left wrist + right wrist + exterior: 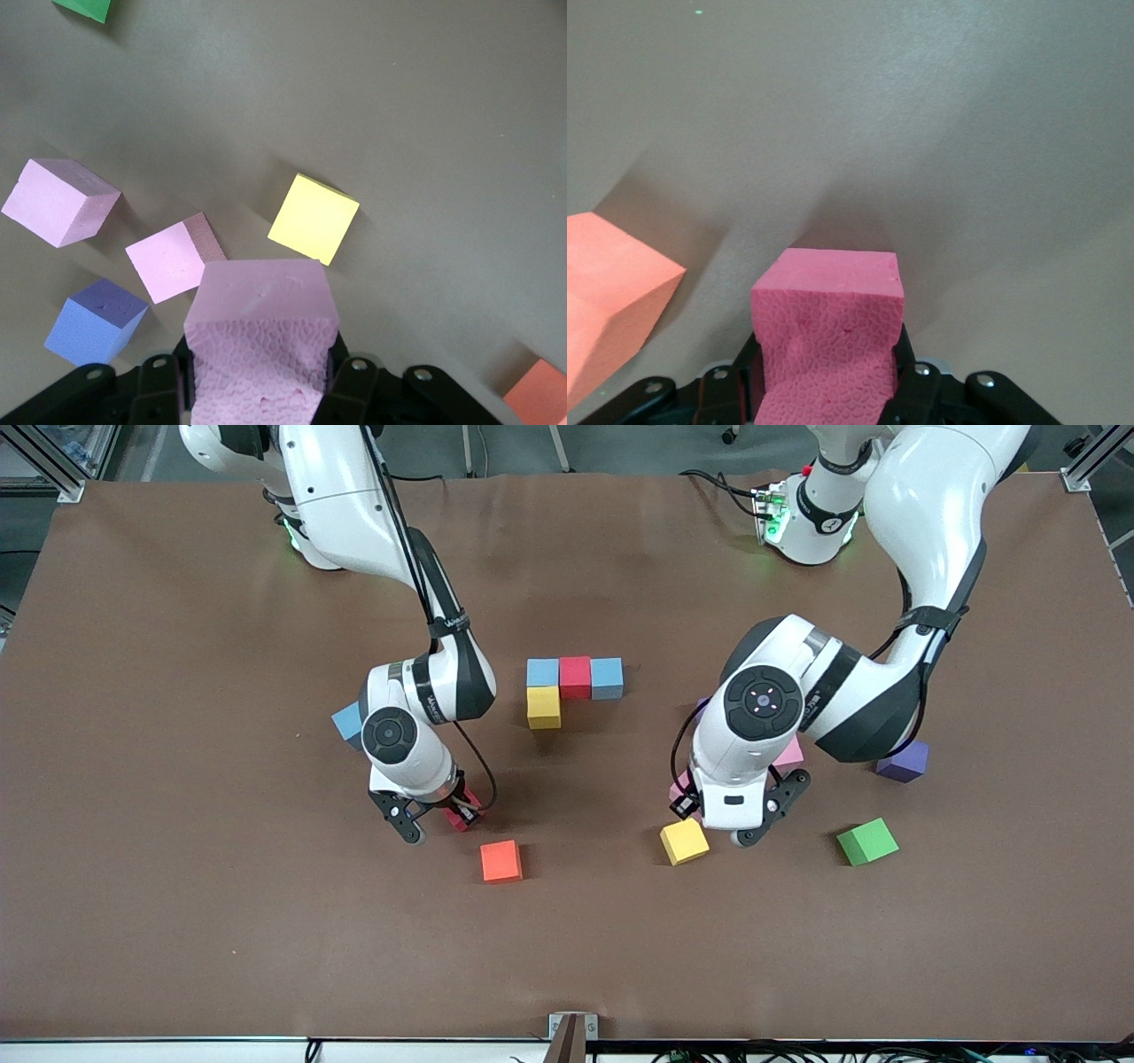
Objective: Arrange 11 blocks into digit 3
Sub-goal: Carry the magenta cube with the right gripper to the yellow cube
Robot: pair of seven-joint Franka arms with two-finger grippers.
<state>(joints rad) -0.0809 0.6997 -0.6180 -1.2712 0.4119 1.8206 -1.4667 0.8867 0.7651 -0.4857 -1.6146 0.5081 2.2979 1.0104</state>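
- Right gripper: closed on a red block, low over the table. The block sits between the jaws, as the right wrist view shows.
- Left gripper: closed on a pink block, held above the table near a loose yellow block.
- Step in hand, as judged: both arms have a block gripped; placement is pending. The digit is only begun.
- Started figure: a row of blue, red and blue blocks, with a yellow block touching the first blue one. It lies between the two arms, farther from the front camera than both grippers.
- Next move calls for carrying one held block to the figure and setting it flush, one arm at a time.
- Near the right gripper: an orange block just beside it; a blue block partly hidden by the arm.
- Near the left gripper: two more pink blocks, a purple block, and a green cube that is not needed.
- Obstruction: none on the direct paths; the arms may crowd each other at the figure.
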